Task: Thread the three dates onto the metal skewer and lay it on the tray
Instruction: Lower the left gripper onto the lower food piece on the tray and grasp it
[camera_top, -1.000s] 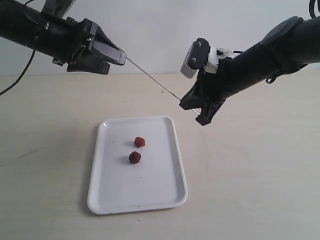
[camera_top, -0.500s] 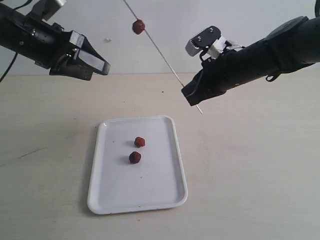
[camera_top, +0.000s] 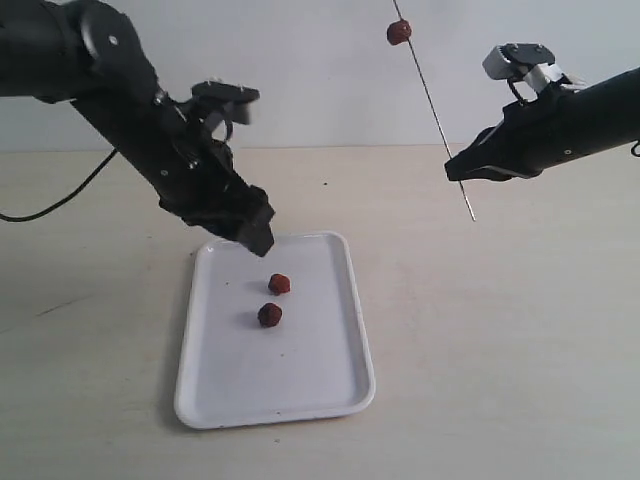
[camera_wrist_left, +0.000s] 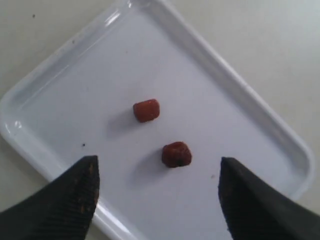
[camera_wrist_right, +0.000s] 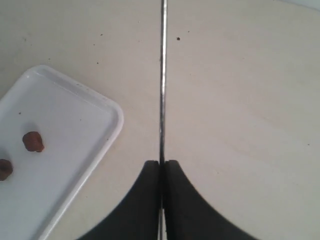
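The white tray (camera_top: 300, 375) is lying flat on the pale table (camera_top: 500, 350), stretching out below the left gripper (camera_top: 258, 236). Two dates are resting loose on it, close together but not touching: the nearer, darker date (camera_top: 270, 315) and the redder date (camera_top: 279, 284) just behind it. In the left wrist view both are showing in the gap between the fingertips, lower than them and touching neither. The left gripper's fingers (camera_wrist_left: 70, 205) are standing spread wide with nothing between them, hovering well above the tray.

Farther back and off to the other side, the right gripper (camera_top: 456, 172) is hanging in the air above the table, well apart from the tray. Its fingers (camera_wrist_right: 140, 200) are pressed together, pinching the metal skewer (camera_top: 432, 105) near its lower end. A short tip is sticking out below the fingers, while the long part is rising steeply away from the fingertips. The third date (camera_top: 399, 32) is sitting threaded on the skewer, high above the fingers and well clear of them.
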